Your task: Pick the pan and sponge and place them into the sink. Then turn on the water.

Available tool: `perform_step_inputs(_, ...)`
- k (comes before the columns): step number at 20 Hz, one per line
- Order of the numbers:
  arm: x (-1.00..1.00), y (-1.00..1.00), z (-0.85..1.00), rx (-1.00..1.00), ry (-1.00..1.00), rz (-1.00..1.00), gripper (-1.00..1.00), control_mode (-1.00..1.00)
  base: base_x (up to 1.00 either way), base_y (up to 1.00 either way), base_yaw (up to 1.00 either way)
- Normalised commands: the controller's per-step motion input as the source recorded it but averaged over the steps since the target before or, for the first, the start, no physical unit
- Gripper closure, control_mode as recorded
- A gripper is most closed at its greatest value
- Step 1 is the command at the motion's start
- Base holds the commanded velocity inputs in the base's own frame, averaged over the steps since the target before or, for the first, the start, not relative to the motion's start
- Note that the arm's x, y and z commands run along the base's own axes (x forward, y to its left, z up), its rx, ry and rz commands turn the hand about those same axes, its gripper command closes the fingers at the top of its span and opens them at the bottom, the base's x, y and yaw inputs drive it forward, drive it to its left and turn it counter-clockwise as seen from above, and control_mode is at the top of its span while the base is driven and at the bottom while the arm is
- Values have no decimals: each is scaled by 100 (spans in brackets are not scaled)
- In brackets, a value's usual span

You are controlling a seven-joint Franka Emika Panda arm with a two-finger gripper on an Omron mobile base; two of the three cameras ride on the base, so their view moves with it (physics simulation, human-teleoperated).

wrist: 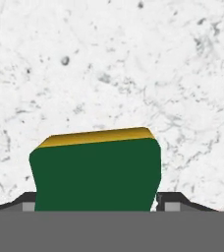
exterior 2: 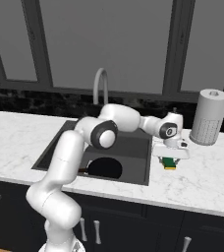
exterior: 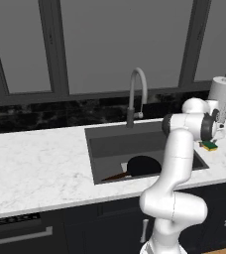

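Note:
The yellow and green sponge (wrist: 97, 172) sits between my gripper's (wrist: 97, 205) two fingertips, green face toward the hand camera, with the jaws still open around it. In the base views the gripper (exterior 2: 170, 158) hangs over the marble just right of the sink (exterior 2: 133, 147), and the sponge (exterior: 209, 146) is at counter height under it. The black pan (exterior: 143, 165) lies inside the sink (exterior: 115, 144), its reddish-brown handle (exterior: 116, 175) pointing to the front left. The pan (exterior 2: 105, 168) is partly hidden by my arm. The faucet (exterior: 137, 94) stands behind the basin with no water running.
A paper towel roll (exterior 2: 209, 117) stands upright on the counter (exterior 2: 207, 177) behind and right of the gripper. Dark windows and a black backsplash run along the back. Marble stretches left of the sink (exterior: 35, 163).

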Motion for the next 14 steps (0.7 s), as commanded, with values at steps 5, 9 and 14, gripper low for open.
perform_step_inputs(5, 8, 0, -48, 0, 2, 0, 100, -100, 0, 0, 0)
perform_step_inputs(9, 4, 0, -26, 0, 5, 0, 100, -100, 0, 0, 0)
perform_step_inputs(14, 0, 0, -5, 0, 0, 2, 100, -100, 0, 0, 0)
